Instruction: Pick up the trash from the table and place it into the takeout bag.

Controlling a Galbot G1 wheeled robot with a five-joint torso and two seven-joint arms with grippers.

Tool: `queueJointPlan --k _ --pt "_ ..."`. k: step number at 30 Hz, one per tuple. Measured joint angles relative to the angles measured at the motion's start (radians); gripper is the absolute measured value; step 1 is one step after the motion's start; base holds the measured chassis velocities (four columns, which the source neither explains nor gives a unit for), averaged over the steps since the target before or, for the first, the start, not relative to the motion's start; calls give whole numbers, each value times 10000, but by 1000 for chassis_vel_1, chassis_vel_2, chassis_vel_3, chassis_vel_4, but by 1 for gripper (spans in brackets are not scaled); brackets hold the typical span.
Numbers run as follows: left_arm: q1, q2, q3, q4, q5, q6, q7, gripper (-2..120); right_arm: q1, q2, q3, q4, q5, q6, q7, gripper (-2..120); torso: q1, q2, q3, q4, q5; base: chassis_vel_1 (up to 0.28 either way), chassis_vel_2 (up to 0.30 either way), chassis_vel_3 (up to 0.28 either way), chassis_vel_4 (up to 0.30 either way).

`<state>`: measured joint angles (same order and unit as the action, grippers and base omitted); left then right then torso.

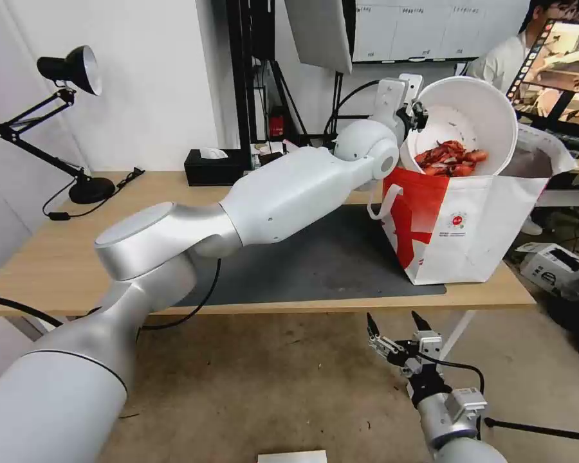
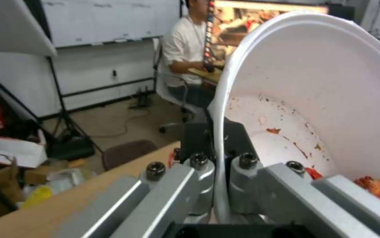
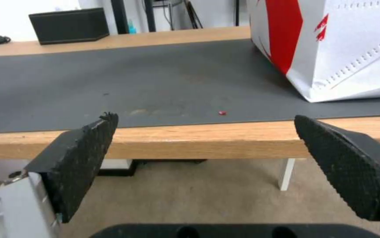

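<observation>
My left gripper [image 1: 420,116] is shut on the rim of the white round bowl [image 1: 476,119], holding it tipped on its side over the open top of the red-and-white takeout bag [image 1: 482,225]. Red crayfish shells [image 1: 450,157] lie at the bowl's lower side, at the bag's mouth. In the left wrist view the bowl's rim [image 2: 220,138] runs between the fingers, and a few shells [image 2: 372,186] cling inside. The bag stands at the right end of the light-wood table [image 1: 64,257], on the dark grey mat [image 1: 315,257]. My right gripper [image 1: 395,331] is held open in front of the table's front edge, holding nothing.
A black tissue box [image 1: 213,166] and a black desk lamp [image 1: 71,71] stand at the back of the table. A tiny red scrap [image 3: 222,113] lies on the mat [image 3: 110,79] near the front edge. A person sits at a monitor behind the bag.
</observation>
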<state>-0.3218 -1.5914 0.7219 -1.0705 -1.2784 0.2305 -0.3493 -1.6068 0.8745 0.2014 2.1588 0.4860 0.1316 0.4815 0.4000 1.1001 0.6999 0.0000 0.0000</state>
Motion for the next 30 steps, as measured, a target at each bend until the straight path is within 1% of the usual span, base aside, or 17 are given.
queueJointPlan --k 2,4,12,18,19,20,22,23,26,27,28,29,30 --pt "17 -13 126 -42 -103 133 188 0 -1 0 0 0 0 0 0 100 0 0 1 -1 0 0 0 0 0" --pt "38 -15 185 -46 -124 157 244 0 0 0 0 0 0 0 0 100 0 0 1 -1 1 0 0 0 0" --pt "340 -10 226 20 -117 186 320 0 0 0 0 0 0 0 0 100 0 0 0 0 0 0 0 0 0" --pt "434 -8 212 53 -142 221 488 1 0 0 0 0 0 0 0 100 0 0 0 0 0 0 0 0 0" --pt "439 -9 212 49 -169 243 528 7 0 0 0 0 0 0 0 100 0 0 0 0 0 0 0 0 0" --pt "441 -9 212 38 -201 270 558 11 0 0 0 0 0 0 0 100 0 0 0 0 0 0 0 0 0" --pt "452 -9 218 -59 -372 379 631 21 0 0 0 0 0 0 0 100 0 0 1 1 0 0 0 0 0" --pt "452 -9 218 -59 -372 379 631 21 0 0 0 0 0 0 0 100 0 0 1 1 0 0 0 0 0" --pt "472 -13 230 -216 -604 469 651 35 0 0 0 0 0 0 0 100 0 0 0 0 0 0 0 0 0" --pt "472 -13 230 -216 -604 469 651 35 0 0 0 0 0 0 0 100 0 0 0 0 0 0 0 0 0" --pt "486 -14 241 -246 -645 480 651 40 -1 0 0 0 0 0 0 100 0 0 0 -1 0 0 0 0 0" --pt "500 -14 249 -266 -669 489 651 43 -1 0 0 0 0 0 0 100 0 0 0 0 0 0 0 0 0" --pt "510 -13 255 -289 -691 506 646 51 0 0 0 0 0 0 0 100 0 0 1 0 0 0 0 0 0"
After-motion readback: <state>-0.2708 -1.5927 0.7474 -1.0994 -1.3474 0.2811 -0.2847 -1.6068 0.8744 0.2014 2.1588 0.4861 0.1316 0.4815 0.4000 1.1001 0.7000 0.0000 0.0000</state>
